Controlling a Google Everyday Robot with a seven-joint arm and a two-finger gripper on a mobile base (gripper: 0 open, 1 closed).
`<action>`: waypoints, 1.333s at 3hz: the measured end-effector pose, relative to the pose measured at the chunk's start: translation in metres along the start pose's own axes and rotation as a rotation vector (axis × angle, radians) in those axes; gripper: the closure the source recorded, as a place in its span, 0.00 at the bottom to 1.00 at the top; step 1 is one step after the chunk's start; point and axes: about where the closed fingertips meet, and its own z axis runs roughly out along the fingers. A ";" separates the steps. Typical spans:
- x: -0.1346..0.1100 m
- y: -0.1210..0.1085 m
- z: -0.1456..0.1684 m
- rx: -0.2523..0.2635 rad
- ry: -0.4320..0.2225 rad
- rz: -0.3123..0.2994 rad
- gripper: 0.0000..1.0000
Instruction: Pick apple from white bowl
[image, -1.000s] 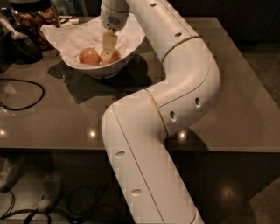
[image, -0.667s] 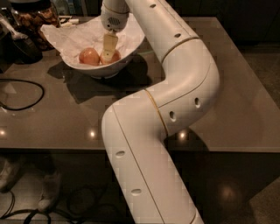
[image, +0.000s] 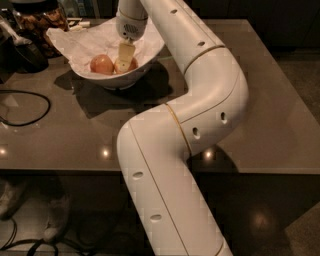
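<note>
The white bowl (image: 149, 61), lined with crumpled white paper (image: 75, 40), stands at the back left of the brown table (image: 270, 100). Two reddish-yellow apples lie in it: one on the left (image: 101, 64) and one on the right (image: 132, 65). My gripper (image: 125, 58) reaches down into the bowl from above and is right at the right apple, partly covering it. The left apple lies free beside it. My white arm bends across the middle of the table.
A black cable (image: 30, 107) loops on the table at the left. A dark appliance (image: 22, 50) and a container of brown food (image: 45, 20) stand behind the bowl at the far left. The table's front edge runs below my elbow.
</note>
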 end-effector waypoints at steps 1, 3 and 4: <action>0.002 0.000 0.008 -0.012 0.001 -0.004 0.40; 0.006 0.002 0.024 -0.040 -0.003 -0.014 0.40; 0.007 0.002 0.026 -0.044 -0.004 -0.015 0.39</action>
